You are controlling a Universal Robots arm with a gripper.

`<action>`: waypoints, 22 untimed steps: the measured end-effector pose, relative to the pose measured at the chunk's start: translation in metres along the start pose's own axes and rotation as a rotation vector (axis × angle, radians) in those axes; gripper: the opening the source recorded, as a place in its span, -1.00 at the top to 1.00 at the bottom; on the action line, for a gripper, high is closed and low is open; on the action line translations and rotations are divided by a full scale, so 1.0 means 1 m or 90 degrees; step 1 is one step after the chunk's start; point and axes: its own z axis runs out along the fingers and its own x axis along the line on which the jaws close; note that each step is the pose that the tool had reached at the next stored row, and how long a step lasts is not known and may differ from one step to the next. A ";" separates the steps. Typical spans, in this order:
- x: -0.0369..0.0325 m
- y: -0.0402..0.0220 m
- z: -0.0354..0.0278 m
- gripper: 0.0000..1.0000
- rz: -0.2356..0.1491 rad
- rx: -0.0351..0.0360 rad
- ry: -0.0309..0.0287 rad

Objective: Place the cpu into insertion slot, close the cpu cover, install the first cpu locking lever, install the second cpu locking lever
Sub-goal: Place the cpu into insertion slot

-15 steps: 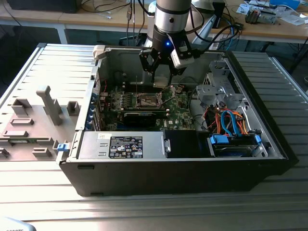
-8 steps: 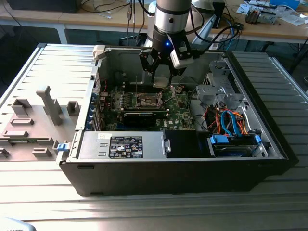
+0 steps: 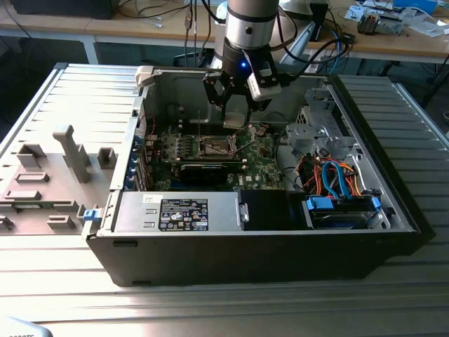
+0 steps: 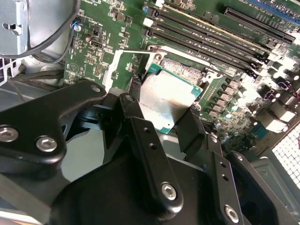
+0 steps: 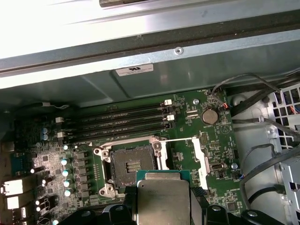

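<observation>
My gripper (image 3: 235, 121) hangs inside the open computer case, shut on the cpu (image 5: 161, 201), a flat silvery-grey square held by its edges between the two black fingers (image 4: 140, 126). In the second wrist view the cpu (image 4: 166, 101) is tilted, and it covers most of the socket behind it. The insertion slot (image 5: 132, 164) lies bare on the green motherboard, with a dark centre and a metal rim, just beyond the chip's far edge. The cpu cover (image 5: 198, 157) stands swung open beside the slot. A thin lever rod (image 5: 183, 138) runs across near it. In the exterior view the slot (image 3: 216, 146) sits just below the gripper.
Several long black memory slots (image 5: 122, 124) run beside the socket. Cables (image 5: 262, 154) and a perforated metal cage crowd one side. The case wall (image 5: 140, 70) rises behind the board. A power supply box (image 3: 182, 210) and blue drive cables (image 3: 337, 179) fill the case front. A grey fixture tray (image 3: 49, 175) lies at the exterior view's left.
</observation>
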 end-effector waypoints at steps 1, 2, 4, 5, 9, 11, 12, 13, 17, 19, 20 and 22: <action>0.0000 0.0000 0.0002 -0.08 0.001 0.0000 -0.0001; 0.0000 0.0000 0.0003 -0.08 0.002 0.0000 -0.0001; 0.0000 0.0000 0.0006 -0.08 0.005 -0.0001 -0.0003; 0.0000 0.0000 0.0007 -0.08 0.006 -0.0001 -0.0004; 0.0000 -0.0001 0.0011 -0.08 0.009 -0.0002 -0.0006; 0.0000 -0.0001 0.0013 -0.08 0.011 -0.0002 -0.0007; 0.0000 -0.0001 0.0014 -0.08 0.012 -0.0002 -0.0007; 0.0000 -0.0001 0.0014 -0.08 0.012 -0.0002 -0.0008; 0.0000 -0.0001 0.0018 -0.08 0.015 -0.0002 -0.0009; 0.0000 -0.0001 0.0020 -0.08 0.016 -0.0003 -0.0010; 0.0000 -0.0001 0.0020 -0.08 0.017 -0.0003 -0.0011; 0.0000 -0.0001 0.0023 -0.08 0.018 -0.0003 -0.0011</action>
